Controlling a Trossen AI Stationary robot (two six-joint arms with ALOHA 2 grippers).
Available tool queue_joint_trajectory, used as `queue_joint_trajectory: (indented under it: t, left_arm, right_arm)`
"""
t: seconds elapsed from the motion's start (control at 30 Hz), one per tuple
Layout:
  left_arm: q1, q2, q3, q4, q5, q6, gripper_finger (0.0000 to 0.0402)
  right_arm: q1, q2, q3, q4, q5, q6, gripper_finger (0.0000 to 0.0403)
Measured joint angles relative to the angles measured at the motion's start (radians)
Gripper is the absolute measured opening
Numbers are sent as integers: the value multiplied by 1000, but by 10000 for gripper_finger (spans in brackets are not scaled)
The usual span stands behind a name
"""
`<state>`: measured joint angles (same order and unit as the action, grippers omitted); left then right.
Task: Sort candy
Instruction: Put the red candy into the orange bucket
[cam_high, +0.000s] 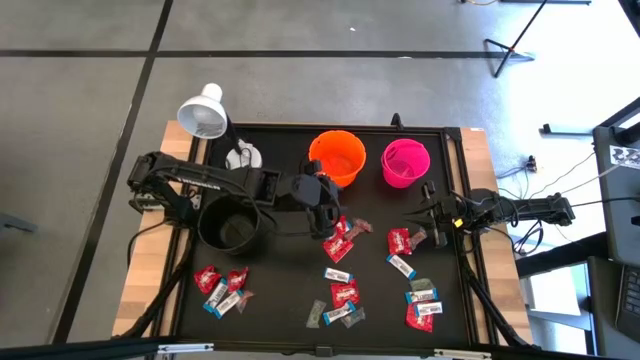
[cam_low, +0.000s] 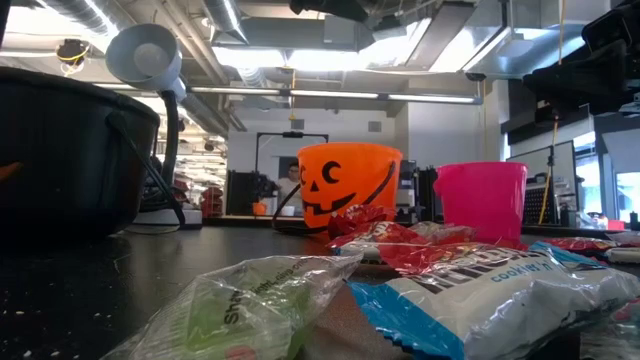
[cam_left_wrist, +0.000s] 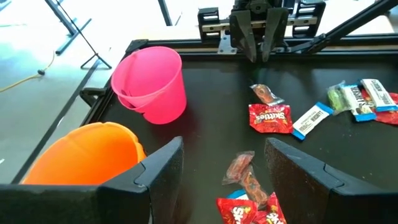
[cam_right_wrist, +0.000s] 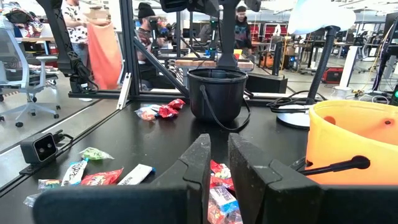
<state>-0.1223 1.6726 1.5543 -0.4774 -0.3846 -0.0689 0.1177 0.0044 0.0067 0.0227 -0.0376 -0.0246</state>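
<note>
Currently left gripper (cam_high: 327, 222) hangs spread wide, empty, just beside the orange bucket (cam_high: 337, 155) over red candy (cam_high: 339, 243); right gripper (cam_high: 428, 213) nearly clenched, empty, near it.

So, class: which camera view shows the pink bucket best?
The left wrist view: the whole pink bucket shows, rim and inside. The high view shows it small from above, the low view partly behind candy; the right wrist view misses it.

I see open mat (cam_high: 290, 280) between the left candy heap (cam_high: 222, 290) and the middle scatter (cam_high: 340, 295). Along the far edge, the orange bucket (cam_high: 337, 155) and pink bucket (cam_high: 405, 163) stand close together; the black bucket (cam_high: 230, 222) and lamp (cam_high: 205, 112) crowd the left side.
</note>
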Motion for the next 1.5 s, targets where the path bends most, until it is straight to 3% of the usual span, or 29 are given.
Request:
queue_joint_trajectory:
  t: [0.7, 1.27, 1.5]
  left_arm:
    - [-52, 0, 0, -19, -15, -3, 215]
    - [-163, 0, 0, -168, -14, -131, 215]
    - [-199, -8, 45, -356, 53, -260, 215]
  right_arm:
    - [0, 0, 0, 0, 0, 0, 58]
    - [0, 0, 0, 0, 0, 0, 58]
    - [0, 0, 0, 0, 0, 0, 58]
